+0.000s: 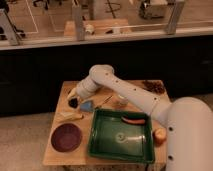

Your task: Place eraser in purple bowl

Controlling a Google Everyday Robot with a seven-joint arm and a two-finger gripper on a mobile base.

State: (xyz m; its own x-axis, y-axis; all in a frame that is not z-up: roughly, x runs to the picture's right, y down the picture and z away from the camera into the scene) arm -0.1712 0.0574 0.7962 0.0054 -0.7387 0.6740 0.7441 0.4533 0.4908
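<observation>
1. Reaching toward the left of the frame, the white arm [125,92] bends down over the wooden table [55,150], and its gripper [74,99] hangs well above the table's left side, right at a small dark block that I take for the eraser [73,103].
2. Whether it has the eraser pinched or only touches it I cannot tell.
3. So the step in hand looks like the carry; the purple bowl [66,137] waits empty at lower left, near the table's front edge.
4. Next comes the rest of a short carry toward the lower left and a release over the bowl.
5. A light blue wedge [86,106] lies just beside the eraser, and a yellowish thing [70,117] lies between eraser and bowl, so the carry should clear it.
6. The green tray [100,145], holding a reddish stick [133,120], fills the middle; an apple-like fruit [159,134] sits at its right.
</observation>
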